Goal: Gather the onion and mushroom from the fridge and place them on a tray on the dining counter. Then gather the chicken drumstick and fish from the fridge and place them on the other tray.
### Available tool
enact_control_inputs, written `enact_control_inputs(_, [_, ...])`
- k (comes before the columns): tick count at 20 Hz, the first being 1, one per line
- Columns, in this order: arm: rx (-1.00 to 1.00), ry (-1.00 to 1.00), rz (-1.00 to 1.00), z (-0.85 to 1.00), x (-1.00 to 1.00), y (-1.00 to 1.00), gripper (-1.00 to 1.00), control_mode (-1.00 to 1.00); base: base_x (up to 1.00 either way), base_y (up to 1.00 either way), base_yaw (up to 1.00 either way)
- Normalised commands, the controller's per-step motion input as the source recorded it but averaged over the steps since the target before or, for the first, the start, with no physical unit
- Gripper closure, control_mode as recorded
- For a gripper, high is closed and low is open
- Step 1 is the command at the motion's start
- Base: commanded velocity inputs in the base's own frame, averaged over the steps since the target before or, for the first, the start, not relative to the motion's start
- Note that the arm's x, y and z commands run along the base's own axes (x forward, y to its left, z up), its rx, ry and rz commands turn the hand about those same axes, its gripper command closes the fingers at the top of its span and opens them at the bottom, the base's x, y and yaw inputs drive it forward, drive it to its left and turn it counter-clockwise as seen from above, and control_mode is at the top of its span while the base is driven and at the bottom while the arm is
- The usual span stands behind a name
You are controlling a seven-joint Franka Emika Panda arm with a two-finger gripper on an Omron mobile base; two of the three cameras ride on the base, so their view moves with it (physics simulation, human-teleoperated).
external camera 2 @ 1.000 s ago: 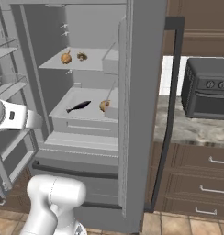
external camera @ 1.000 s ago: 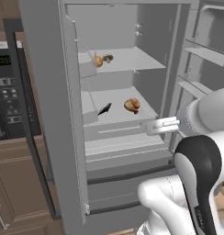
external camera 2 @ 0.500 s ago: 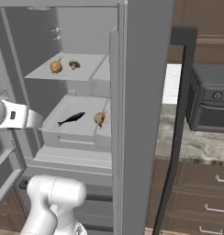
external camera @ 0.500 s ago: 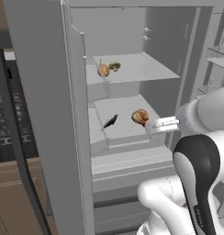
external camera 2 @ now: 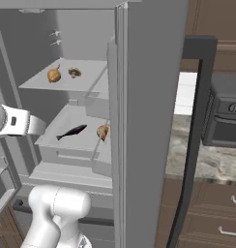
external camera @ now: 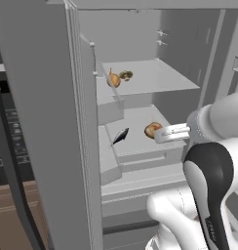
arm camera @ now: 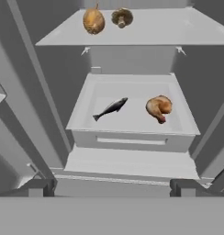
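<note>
The pincer [arm camera: 112, 187] stood released and empty before the open fridge [arm camera: 49, 82]. The onion [arm camera: 93, 21] sat at the upper shelf's [arm camera: 178, 32] back left beside the mushroom [arm camera: 121, 17]; in the drawer [arm camera: 132, 124] below lay the fish [arm camera: 110, 109] left, the chicken drumstick [arm camera: 159, 108] right.

No text, label, brand or number can be read anywhere; the marks on the black oven [external camera 2: 225, 116] at right are too blurred.
</note>
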Motion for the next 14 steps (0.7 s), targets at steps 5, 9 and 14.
enact_control_inputs(5, [0.00, 0.00, 0.00, -0.03, 0.00, 0.00, -1.00, -1.00, 0.28, 0.00, 0.00])
enact_control_inputs(9, [0.00, 0.00, 0.00, -0.36, 0.33, -0.04, -1.00, -1.00, 0.00, 0.00, 0.00])
enact_control_inputs(14, [-0.06, 0.01, 0.00, -0.47, 0.23, -0.22, -1.00, -1.00, 0.00, 0.00, 0.00])
